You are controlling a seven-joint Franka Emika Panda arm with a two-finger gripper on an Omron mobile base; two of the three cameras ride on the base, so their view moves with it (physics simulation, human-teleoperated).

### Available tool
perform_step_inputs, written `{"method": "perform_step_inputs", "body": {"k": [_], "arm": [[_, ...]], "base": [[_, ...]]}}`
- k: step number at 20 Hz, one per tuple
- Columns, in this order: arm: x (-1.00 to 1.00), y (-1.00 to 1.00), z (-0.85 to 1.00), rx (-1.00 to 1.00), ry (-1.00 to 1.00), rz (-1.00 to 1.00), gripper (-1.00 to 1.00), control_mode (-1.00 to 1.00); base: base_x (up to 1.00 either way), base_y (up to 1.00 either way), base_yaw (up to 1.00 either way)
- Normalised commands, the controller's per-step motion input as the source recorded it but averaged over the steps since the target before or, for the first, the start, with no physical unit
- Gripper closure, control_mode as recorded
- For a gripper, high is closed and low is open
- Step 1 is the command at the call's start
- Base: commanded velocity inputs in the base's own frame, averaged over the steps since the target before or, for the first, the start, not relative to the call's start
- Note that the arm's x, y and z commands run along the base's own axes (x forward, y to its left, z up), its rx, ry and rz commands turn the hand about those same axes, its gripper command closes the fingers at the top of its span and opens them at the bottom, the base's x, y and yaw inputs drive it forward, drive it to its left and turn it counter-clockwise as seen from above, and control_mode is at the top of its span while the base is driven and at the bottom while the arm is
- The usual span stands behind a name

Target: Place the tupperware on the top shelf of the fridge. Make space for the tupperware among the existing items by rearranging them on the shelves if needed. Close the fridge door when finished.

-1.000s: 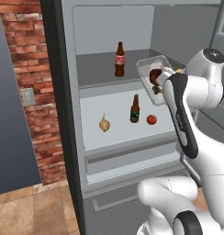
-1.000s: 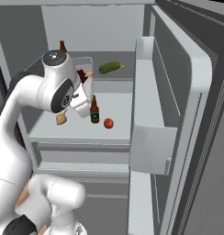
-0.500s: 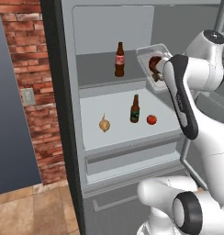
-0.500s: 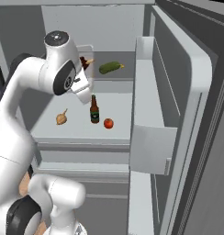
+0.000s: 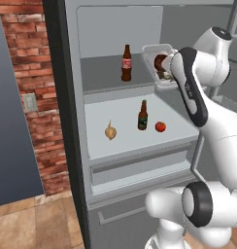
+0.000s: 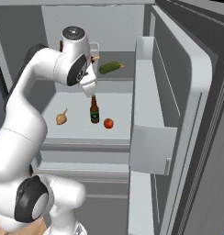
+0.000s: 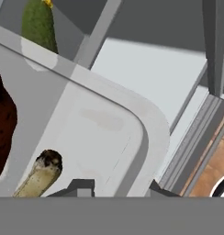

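so far the tupperware [image 5: 159, 65] is off the ground and carried in the gripper [image 7: 116, 186], held up at the right end of the top shelf [image 5: 103, 73], at about shelf height; whether it touches the ledge cannot be told. in the hand view the finger tips sit at the container's rim on either side of it, so the jaws look closed on that edge, with the brown drumstick [image 7: 38, 176] inside.

on the top shelf the cola bottle [image 5: 126, 63] stands near the middle and the cucumber [image 6: 109, 68] lies toward the right side, just beside the tupperware. the lower shelf [image 5: 125, 133] carries the onion [image 5: 110, 131], beer bottle [image 5: 143, 115] and tomato [image 5: 160, 127], spaced apart.

judging by this, the carry is nearly done. setting the container down flat, letting go, pulling the arm out and shutting the fridge door [image 6: 178, 114], which stands wide open, are left. the cucumber may need nudging aside.
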Motion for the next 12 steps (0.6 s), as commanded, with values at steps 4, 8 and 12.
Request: {"method": "perform_step_inputs", "body": {"k": [4, 8, 12], "arm": [[0.46, 0.21, 0.00, 0.00, 0.00, 0.03, 1.00, -1.00], [0.52, 0.12, 0.12, 0.00, 0.00, 0.03, 1.00, -1.00], [0.43, 0.00, 0.11, 0.04, -0.01, 0.00, 1.00, -1.00]], "base": [[0.00, 0.00, 0.00], [0.00, 0.00, 0.00], [0.00, 0.00, 0.00]]}}
